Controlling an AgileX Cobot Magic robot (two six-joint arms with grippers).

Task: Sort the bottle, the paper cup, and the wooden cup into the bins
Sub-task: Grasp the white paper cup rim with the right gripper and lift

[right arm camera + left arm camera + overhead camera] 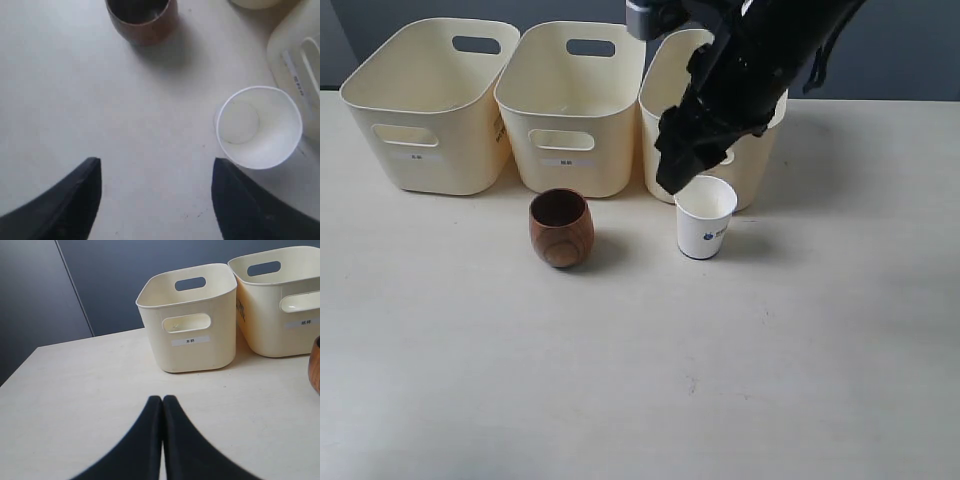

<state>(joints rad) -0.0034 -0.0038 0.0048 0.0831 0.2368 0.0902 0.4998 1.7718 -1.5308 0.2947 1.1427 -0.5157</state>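
Note:
The wooden cup (561,228) stands upright in front of the middle bin (570,172). The paper cup (705,217) is upright and empty in front of the right bin (756,168). My right gripper (680,172) hangs just above and behind the paper cup, over the right bin's front wall. In the right wrist view it (156,165) is open and empty, with the paper cup (260,127) just beyond one fingertip and the wooden cup (142,17) farther off. My left gripper (162,399) is shut on nothing, low over the table facing the left bin (192,352). The bottle is out of view.
The left bin (450,172) stands at the back left in a row with the other two. The right arm's dark body hides most of the right bin's inside. The left wrist view catches the middle bin (280,335) and the edge of the wooden cup (316,365).

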